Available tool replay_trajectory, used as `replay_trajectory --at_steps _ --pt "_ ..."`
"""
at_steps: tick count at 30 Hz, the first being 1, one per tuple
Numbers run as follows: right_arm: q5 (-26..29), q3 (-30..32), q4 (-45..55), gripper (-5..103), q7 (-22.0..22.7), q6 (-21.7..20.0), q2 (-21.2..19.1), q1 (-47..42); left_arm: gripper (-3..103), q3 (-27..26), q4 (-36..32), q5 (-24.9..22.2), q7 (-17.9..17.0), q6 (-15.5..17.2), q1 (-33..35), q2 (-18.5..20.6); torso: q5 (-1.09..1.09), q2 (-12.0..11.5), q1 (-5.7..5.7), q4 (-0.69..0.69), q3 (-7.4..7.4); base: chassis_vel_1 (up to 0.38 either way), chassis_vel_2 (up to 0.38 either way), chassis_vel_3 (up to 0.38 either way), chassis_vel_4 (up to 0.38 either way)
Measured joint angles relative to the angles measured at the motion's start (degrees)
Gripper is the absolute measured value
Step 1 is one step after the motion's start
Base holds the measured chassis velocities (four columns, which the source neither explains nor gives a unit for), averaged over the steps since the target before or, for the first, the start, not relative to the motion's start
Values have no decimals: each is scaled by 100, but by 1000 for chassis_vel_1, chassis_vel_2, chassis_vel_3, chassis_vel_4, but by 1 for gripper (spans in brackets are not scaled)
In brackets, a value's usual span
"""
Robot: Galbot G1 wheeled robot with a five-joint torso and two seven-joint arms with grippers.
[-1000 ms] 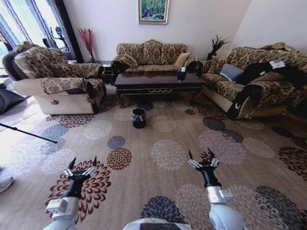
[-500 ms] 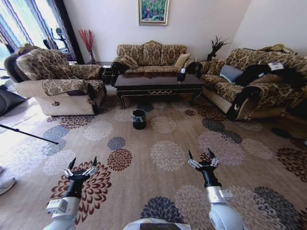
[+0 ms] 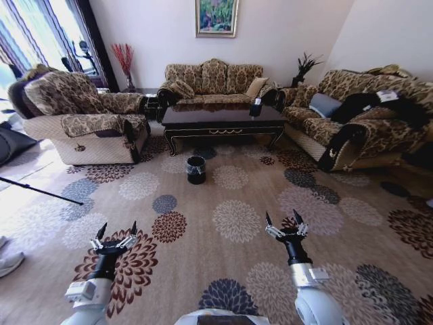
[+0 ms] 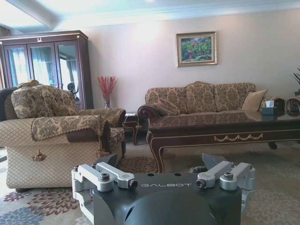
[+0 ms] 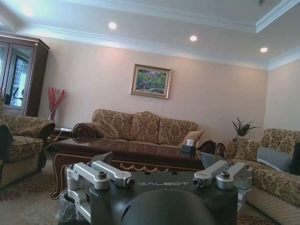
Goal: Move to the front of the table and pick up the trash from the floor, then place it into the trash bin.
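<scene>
Both the left gripper [image 3: 115, 233] and right gripper [image 3: 284, 222] have jaws apart, empty. You risk clipping the trash bin [image 3: 196, 169] at 12 o'clock before the coffee table [image 3: 223, 122]; trash isn't discernible.

Head camera is looking down and forward from high up, taking in the beige flower-medallion carpet [image 3: 223, 203] and, well off, the long dark glossy wooden coffee table [image 3: 222, 119]. Both wrist cameras are sitting low, facing level across the room. Each is sharing that table [image 4: 225, 129] [image 5: 126, 152] and the framed landscape painting [image 4: 196, 48] [image 5: 150, 81] with the head view [image 3: 216, 16].
</scene>
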Motion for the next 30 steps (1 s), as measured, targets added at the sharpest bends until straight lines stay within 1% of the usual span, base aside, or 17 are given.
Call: replay_trajectory --at_steps 3,5,9,13,21,22,26,30 --pt "0 0 0 100 0 0 0 0 100 0 0 0 0 0 0 0 0 100 43 0 60 0 0 0 0" --pt "0 0 0 100 0 0 0 0 100 0 0 0 0 0 0 0 0 118 50 0 70 0 0 0 0" --pt "0 0 0 100 0 0 0 0 100 0 0 0 0 0 0 0 0 262 116 0 148 0 0 0 0" --pt "0 0 0 100 0 0 0 0 100 0 0 0 0 0 0 0 0 323 142 0 181 0 0 0 0" --pt "0 0 0 100 0 0 0 0 100 0 0 0 0 0 0 0 0 571 244 0 329 0 0 0 0" --pt "0 0 0 100 0 0 0 0 100 0 0 0 0 0 0 0 0 571 244 0 329 0 0 0 0" --pt "0 0 0 100 0 0 0 0 100 0 0 0 0 0 0 0 0 703 306 0 399 0 0 0 0" --pt "0 0 0 100 0 0 0 0 100 0 0 0 0 0 0 0 0 789 342 0 448 0 0 0 0"
